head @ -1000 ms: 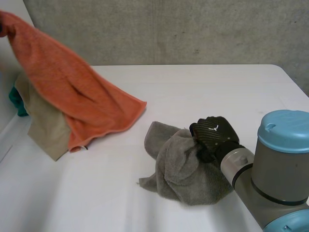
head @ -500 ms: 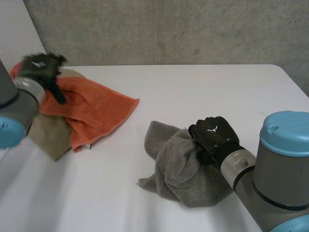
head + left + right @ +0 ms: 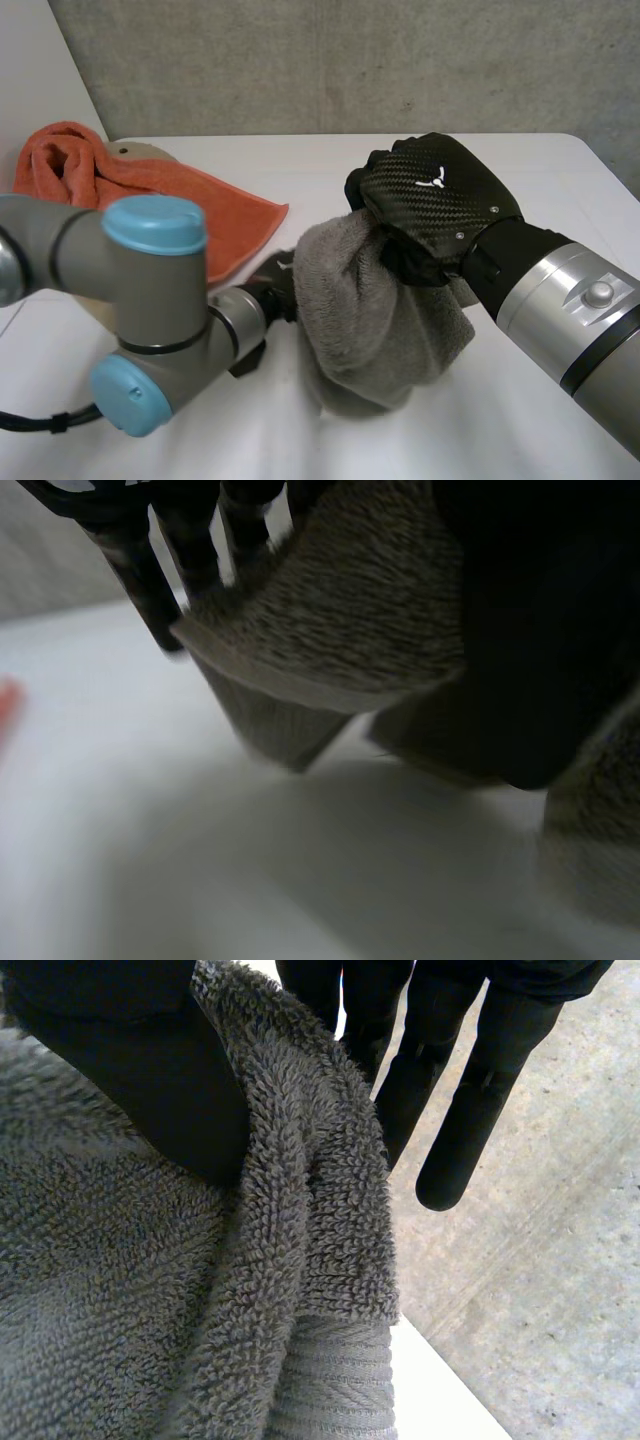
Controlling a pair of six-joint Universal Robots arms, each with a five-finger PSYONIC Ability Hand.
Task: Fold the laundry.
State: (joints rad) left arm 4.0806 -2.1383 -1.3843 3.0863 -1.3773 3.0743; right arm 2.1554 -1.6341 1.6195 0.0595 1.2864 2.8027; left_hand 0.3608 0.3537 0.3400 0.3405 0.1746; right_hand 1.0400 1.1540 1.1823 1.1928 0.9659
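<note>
Fingers [image 3: 415, 270] round towel [image 3: 370, 330], seemingly above table [image 3: 560, 170].

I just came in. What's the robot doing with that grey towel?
It is folding laundry. The right hand grips the grey towel by a bunch and holds it up, the rest hanging toward the table. The left hand reaches in at the towel's side. An orange towel lies on a beige cloth nearby.

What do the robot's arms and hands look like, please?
The left arm is grey with round light-blue caps; the right arm is silver-grey and cylindrical. The right hand is black, with a carbon-weave shell, a white mark and screws; the left hand is black too.
</note>
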